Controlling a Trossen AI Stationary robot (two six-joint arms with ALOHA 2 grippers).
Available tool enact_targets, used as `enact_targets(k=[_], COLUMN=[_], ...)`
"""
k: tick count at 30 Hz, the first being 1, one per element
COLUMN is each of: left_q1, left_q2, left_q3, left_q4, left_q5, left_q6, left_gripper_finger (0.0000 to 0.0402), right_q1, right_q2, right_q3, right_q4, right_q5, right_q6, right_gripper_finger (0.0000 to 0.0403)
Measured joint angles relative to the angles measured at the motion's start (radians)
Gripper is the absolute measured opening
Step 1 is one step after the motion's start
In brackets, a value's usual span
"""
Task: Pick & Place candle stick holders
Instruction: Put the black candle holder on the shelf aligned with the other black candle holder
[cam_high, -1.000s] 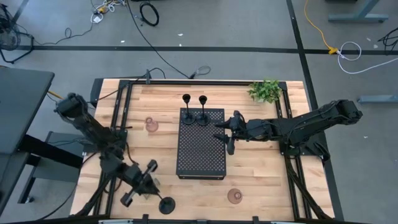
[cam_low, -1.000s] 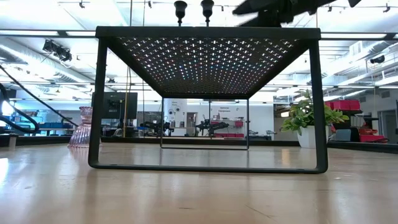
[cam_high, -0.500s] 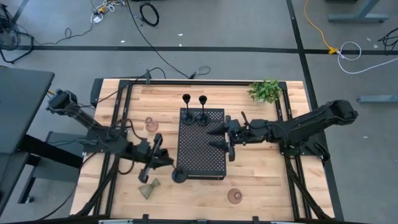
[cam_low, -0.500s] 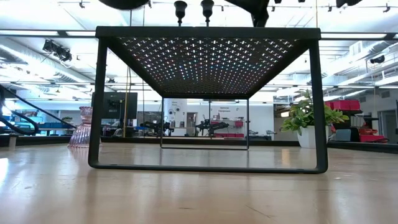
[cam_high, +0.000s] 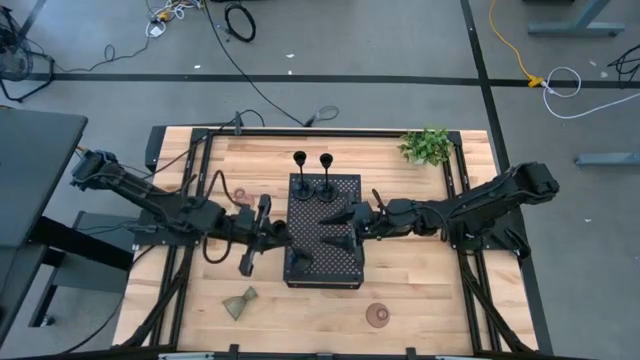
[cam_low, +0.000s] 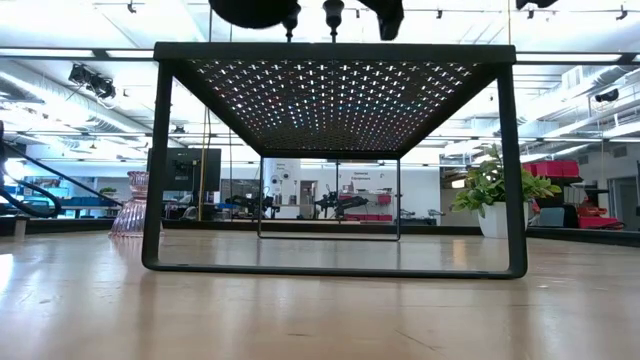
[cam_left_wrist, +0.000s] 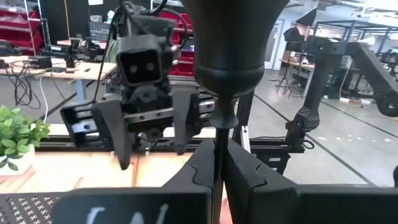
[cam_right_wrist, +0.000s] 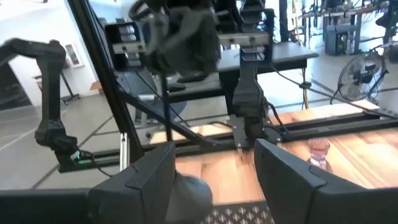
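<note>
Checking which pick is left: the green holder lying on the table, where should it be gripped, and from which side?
Grip the green holder at its narrow waist, coming straight down. It lies on its side, so the hourglass profile faces up. Fingers closing across the pinched middle would likely be kept from slipping by the flared ends. The left gripper is nearest but holds a black holder.

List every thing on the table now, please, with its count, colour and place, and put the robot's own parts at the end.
black holders: 3, black; two upright at the tray's far end, one held over its near left part
pink glass holders: 2, pinkish; one near the table's front edge, one left of the tray
olive holder: 1, olive green; front left
tray: 1, black, perforated; centre
plant: 1, green; far right corner
table: 1, light wood
left gripper: shut on a black holder's stem
right gripper: open, over the tray
</note>
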Motion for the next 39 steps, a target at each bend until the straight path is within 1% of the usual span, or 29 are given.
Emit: enact_targets(k=[6, 11, 16, 18, 21, 27, 33, 36, 39], left_q1=[0.063, 0.107, 0.145, 0.158, 0.178, 0.212, 0.224, 0.226, 0.227], left_q2=[0.001, 0.035, 0.097, 0.115, 0.146, 0.182, 0.211, 0.228, 0.242], left_q3=[0.000, 0.000, -0.002, 0.001, 0.000, 0.007, 0.057, 0.072, 0.073], left_q4=[0.006, 0.031, 0.119, 0.165, 0.184, 0.192, 0.195, 0.192, 0.175], left_q5=[0.058, 0.082, 0.150, 0.164, 0.181, 0.217, 0.285, 0.299, 0.297], left_q6=[-0.020, -0.024, -0.029, -0.030, -0.049, -0.075, -0.074, -0.073, -0.073], left_gripper_finger=[0.0014, 0.0014, 0.0014, 0.0014, 0.0014, 0.0014, 0.0014, 0.0014, 0.0014], right_q1=[0.000, 0.000, 0.000, 0.000, 0.000, 0.000, -0.003, -0.005, -0.006], right_q2=[0.029, 0.056, 0.057, 0.057, 0.057, 0.062, 0.114, 0.125, 0.125], right_q3=[0.010, 0.011, 0.011, 0.011, 0.011, 0.011, 0.010, 0.010, 0.010], right_q4=[0.032, 0.089, 0.093, 0.104, 0.107, 0.110, 0.167, 0.221, 0.218], right_q5=[0.000, 0.001, 0.003, 0.003, 0.003, 0.003, 0.014, 0.020, 0.028], right_q6=[-0.001, -0.006, -0.012, -0.012, -0.012, -0.011, -0.010, -0.020, -0.024], right_gripper_finger=[0.0220, 0.0220, 0.0220, 0.0220, 0.0220, 0.0220, 0.0220, 0.0220, 0.0216])
